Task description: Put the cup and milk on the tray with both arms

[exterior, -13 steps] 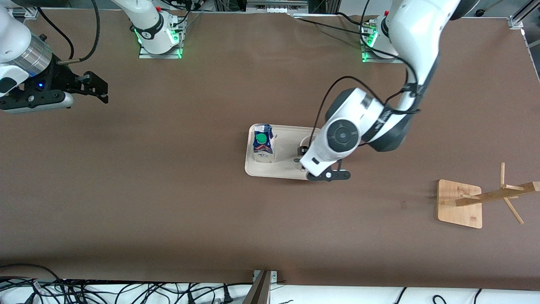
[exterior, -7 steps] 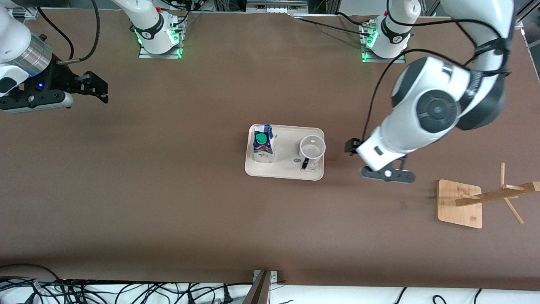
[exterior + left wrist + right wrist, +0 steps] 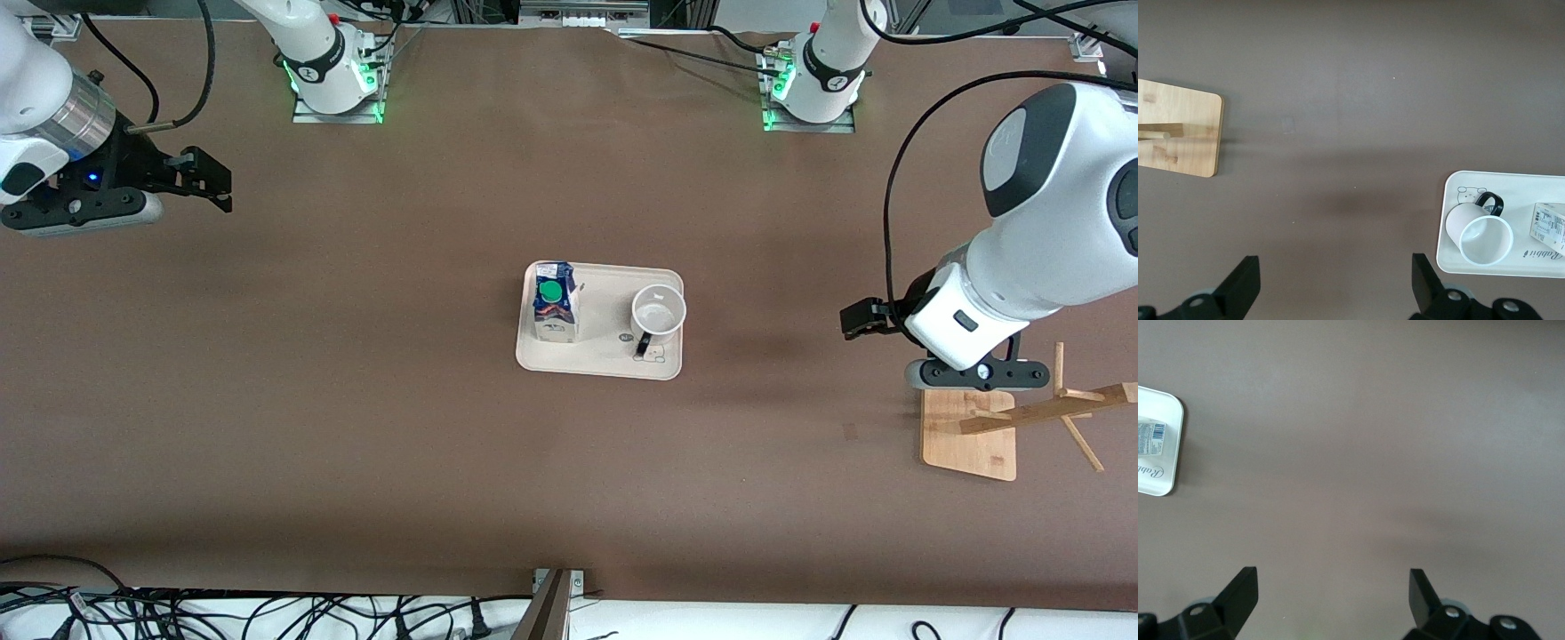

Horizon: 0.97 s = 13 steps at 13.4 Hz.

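- On the cream tray [image 3: 600, 360] at the middle of the brown table [image 3: 356, 400], the cup [image 3: 658, 313] stands upright toward the left arm's end, mouth up and empty; its black handle points toward the front camera, beside the small bunny drawing on the tray floor
- Toward the right arm's end of that tray, the milk carton [image 3: 555, 304] stands upright, dark blue with a round green cap on top; cup and carton stand apart, both inside the raised rim
- Over bare table near the wooden rack base [image 3: 969, 444], well apart from the tray, the left gripper [image 3: 876, 320] hangs with its jaws spread wide and nothing between them
- Over the table at its own end, well apart from the tray, the right gripper [image 3: 209, 178] waits; its jaws are released and empty
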Available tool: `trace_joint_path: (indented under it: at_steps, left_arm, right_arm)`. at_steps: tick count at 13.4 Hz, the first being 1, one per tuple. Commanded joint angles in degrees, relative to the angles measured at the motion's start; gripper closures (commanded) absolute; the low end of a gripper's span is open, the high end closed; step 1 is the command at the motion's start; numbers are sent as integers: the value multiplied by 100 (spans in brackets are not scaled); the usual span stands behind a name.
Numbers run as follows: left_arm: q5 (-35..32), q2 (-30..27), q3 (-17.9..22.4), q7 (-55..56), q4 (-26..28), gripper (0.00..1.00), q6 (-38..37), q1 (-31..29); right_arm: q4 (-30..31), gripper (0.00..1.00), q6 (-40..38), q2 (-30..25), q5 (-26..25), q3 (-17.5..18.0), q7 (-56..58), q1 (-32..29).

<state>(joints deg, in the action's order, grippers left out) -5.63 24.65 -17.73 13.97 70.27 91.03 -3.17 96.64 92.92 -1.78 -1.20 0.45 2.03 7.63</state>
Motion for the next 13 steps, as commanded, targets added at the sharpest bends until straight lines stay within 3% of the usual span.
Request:
trace_joint_path:
  at_steps: [1, 6, 9, 10, 12, 13]
  left_arm:
    - [-114, -442, 6, -446, 214, 0, -374, -122]
    - [-106, -680, -3, -518, 311, 0, -953, -518]
    - [-9, -925, 102, -1506, 399, 0, -1447, -624]
    - [61, -1083, 346, -1685, 626, 0, -1317, -554]
    - [307, -1924, 1232, -1643, 1746, 0, -389, 77]
    - [334, -2268, 1445, -1643, 2249, 0, 68, 167]
  right_arm:
    - [-67, 0, -108, -7, 5, -10, 60, 11]
    - [-67, 0, -99, -7, 5, -10, 52, 11]
    - [-67, 0, -108, -16, 5, -1, 52, 11]
    - [-67, 0, -108, -16, 5, -1, 52, 11]
    - [-67, 0, -108, -16, 5, 16, 52, 19]
    - [-67, 0, -108, -24, 5, 42, 52, 37]
